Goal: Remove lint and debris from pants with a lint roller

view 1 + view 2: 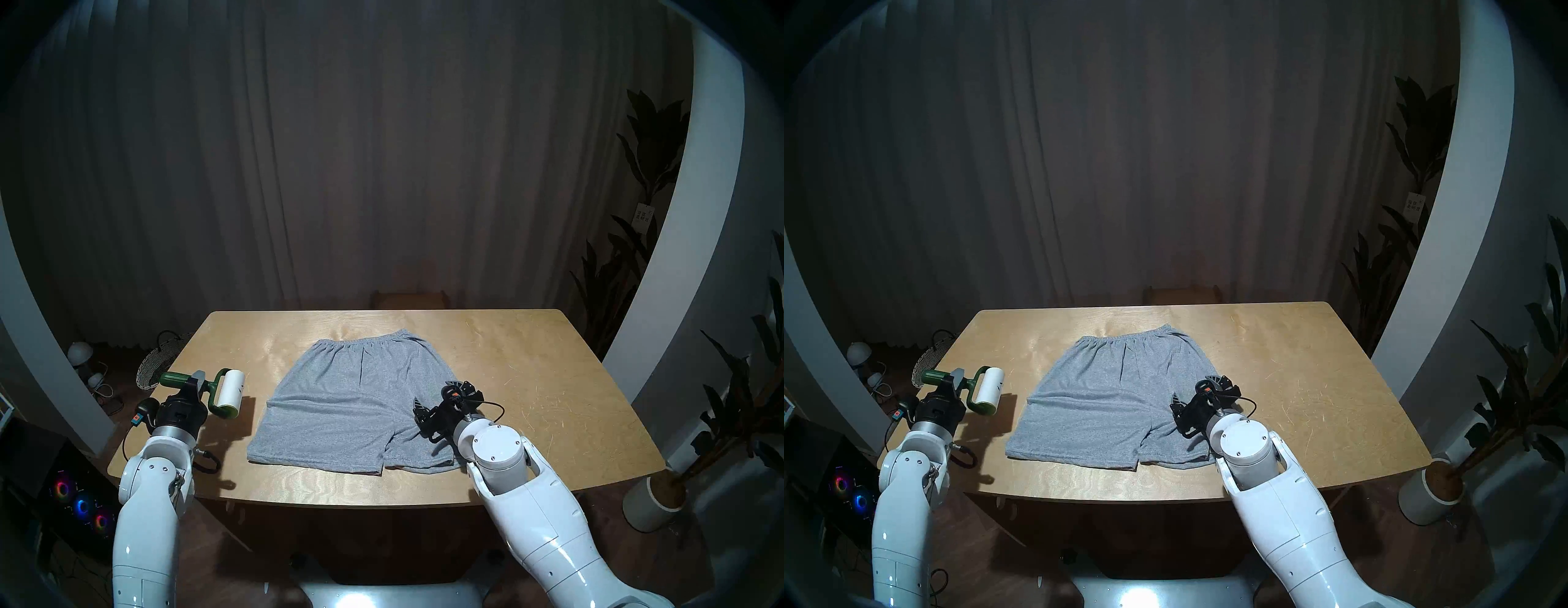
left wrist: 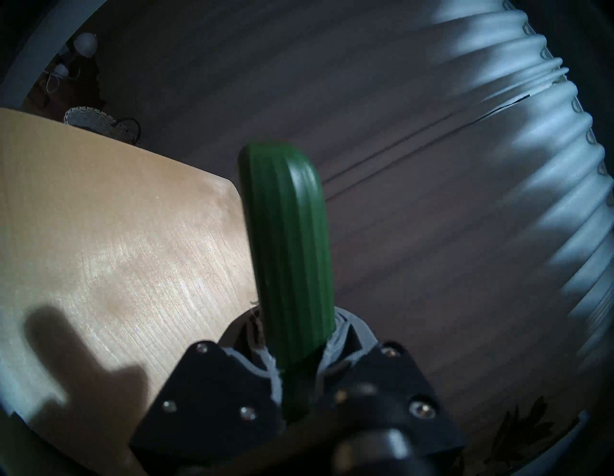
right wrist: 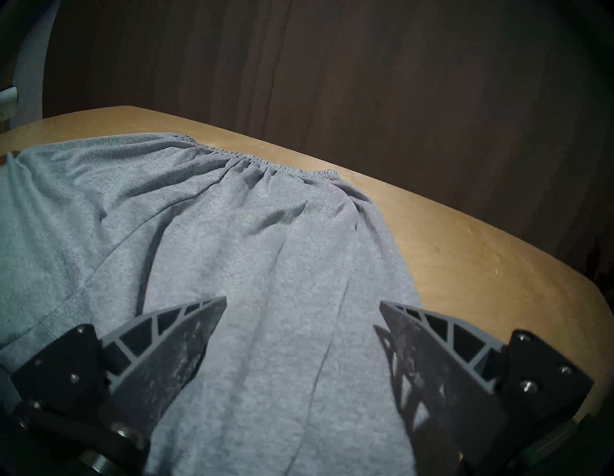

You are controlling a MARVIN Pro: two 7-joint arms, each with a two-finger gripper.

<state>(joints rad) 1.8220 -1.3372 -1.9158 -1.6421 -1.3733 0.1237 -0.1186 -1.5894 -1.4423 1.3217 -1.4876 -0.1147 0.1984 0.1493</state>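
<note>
With the left tool (image 1: pixel 196 385) pinching the lint roller (image 1: pixel 220 392), lower its roll flat onto the shorts (image 1: pixel 352 403) beside it, right tool (image 1: pixel 439 397) spread.

The two head views look down from above the near edge of the table (image 1: pixel 551 382), facing the curtain (image 1: pixel 339 148) behind its far edge; both show the whole table top, almost the same picture. The left wrist view is very near the lint roller (image 2: pixel 289 249) handle, over the table's left corner, and faces the curtain. The right wrist view is low and close over the pants (image 3: pixel 249 249) on the table, facing the far edge.
</note>
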